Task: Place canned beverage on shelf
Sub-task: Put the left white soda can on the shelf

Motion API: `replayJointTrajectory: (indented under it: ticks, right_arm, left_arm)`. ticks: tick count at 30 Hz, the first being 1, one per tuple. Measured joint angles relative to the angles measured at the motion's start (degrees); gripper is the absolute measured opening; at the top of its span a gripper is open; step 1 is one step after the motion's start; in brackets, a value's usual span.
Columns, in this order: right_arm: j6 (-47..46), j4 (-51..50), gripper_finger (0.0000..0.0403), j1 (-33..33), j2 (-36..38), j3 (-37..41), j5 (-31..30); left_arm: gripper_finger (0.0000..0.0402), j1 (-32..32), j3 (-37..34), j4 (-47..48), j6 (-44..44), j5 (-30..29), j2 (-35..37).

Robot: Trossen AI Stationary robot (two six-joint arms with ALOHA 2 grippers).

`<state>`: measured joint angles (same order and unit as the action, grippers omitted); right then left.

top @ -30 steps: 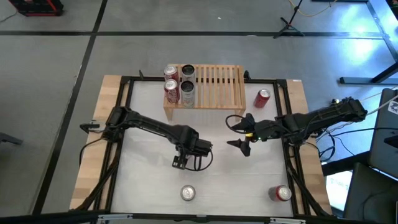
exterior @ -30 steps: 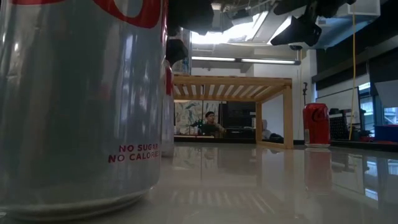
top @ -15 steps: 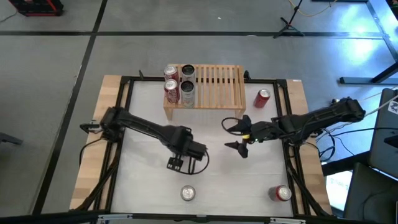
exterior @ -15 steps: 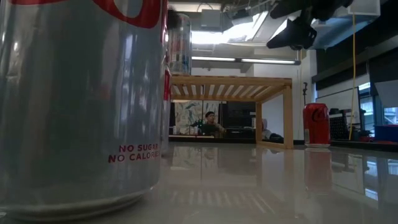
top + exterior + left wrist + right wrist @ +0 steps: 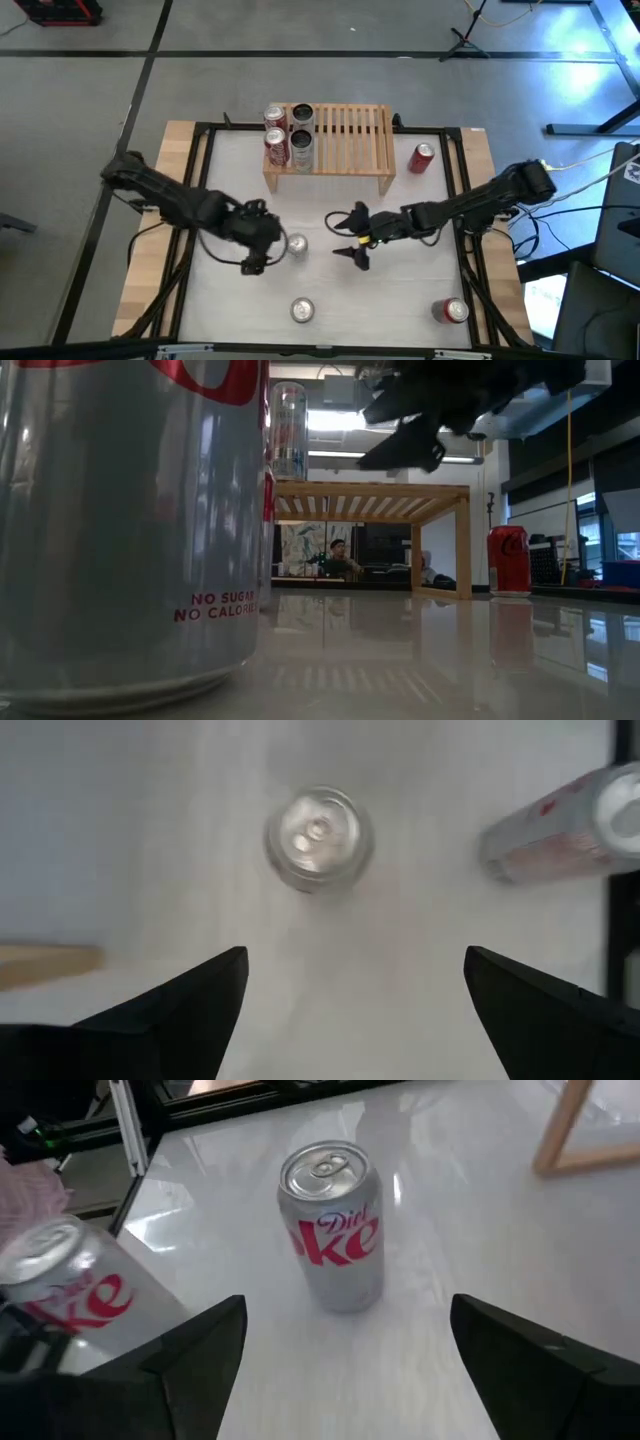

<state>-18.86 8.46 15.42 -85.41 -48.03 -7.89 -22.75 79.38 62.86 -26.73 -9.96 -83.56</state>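
a silver diet coke can stands upright on the white table near its middle, in front of the shelf and well apart from it. in the right wrist view the same can shows its red lettering and closed top, with nothing touching it.

the right gripper hovers just to the can's right, reaching in from the right side with its fingers spread wide and empty; the can sits ahead of the open fingers, not between them. in the low view this gripper hangs dark above the table, over the level of the shelf top.

the left gripper is just beside the can on its left, fingers also wide apart and holding nothing. its wrist view looks down on the same silver can standing upright on the table, beyond the fingertips.

the shelf, a low light-wood rack with a slatted top, stands at the table's far edge. four cans are grouped on its left end, two red and two silver. a red can stands on the table just right of the shelf.

near the front edge stand a silver can and a red-topped can toward the right corner. the front silver can fills the left of the low view.
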Motion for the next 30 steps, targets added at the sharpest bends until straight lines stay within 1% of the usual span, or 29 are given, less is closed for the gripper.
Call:
replayJointTrajectory:
  ticks: [3,5,8,12,15,17,22,26,30]
  right_arm:
    - [2.3,5.9,0.034,0.0,-5.1,0.0,0.0]
    - [3.6,10.3,0.034,0.0,-8.6,0.0,0.0]
    - [5.2,17.4,0.034,-0.1,-13.8,0.0,0.0]
    - [5.8,26.5,0.034,-0.1,-20.0,0.0,-0.1]
    - [5.9,31.4,0.034,-0.1,-23.9,-0.3,-0.9]
    - [6.1,32.6,0.034,-0.1,-26.1,-1.1,-2.0]
    - [8.2,33.3,0.034,-0.1,-30.7,-5.5,-2.6]
    - [8.9,33.3,0.034,-0.2,-33.5,-9.6,-6.1]
    - [9.8,33.2,0.034,-0.9,-36.0,-13.2,-6.1]
  left_arm:
    - [0.036,-2.2,-7.9,-6.5,-7.3,0.2,4.7]
    - [0.036,-3.6,-10.9,-8.2,-11.5,0.3,6.4]
    - [0.036,-5.2,-12.1,-8.5,-14.9,-0.6,7.9]
    - [0.036,-6.8,-12.1,-8.8,-15.2,-2.1,8.4]
    - [0.0361,-6.7,-12.1,-8.7,-15.3,-2.2,8.5]
    - [0.0361,-6.7,-12.1,-8.7,-15.3,-1.9,8.5]
    - [0.0361,-6.5,-12.1,-8.9,-15.3,-2.2,8.5]
    - [0.0361,-6.5,-12.1,-9.0,-15.3,-2.4,8.4]
    - [0.0361,-6.5,-12.1,-9.0,-15.3,-2.4,8.4]
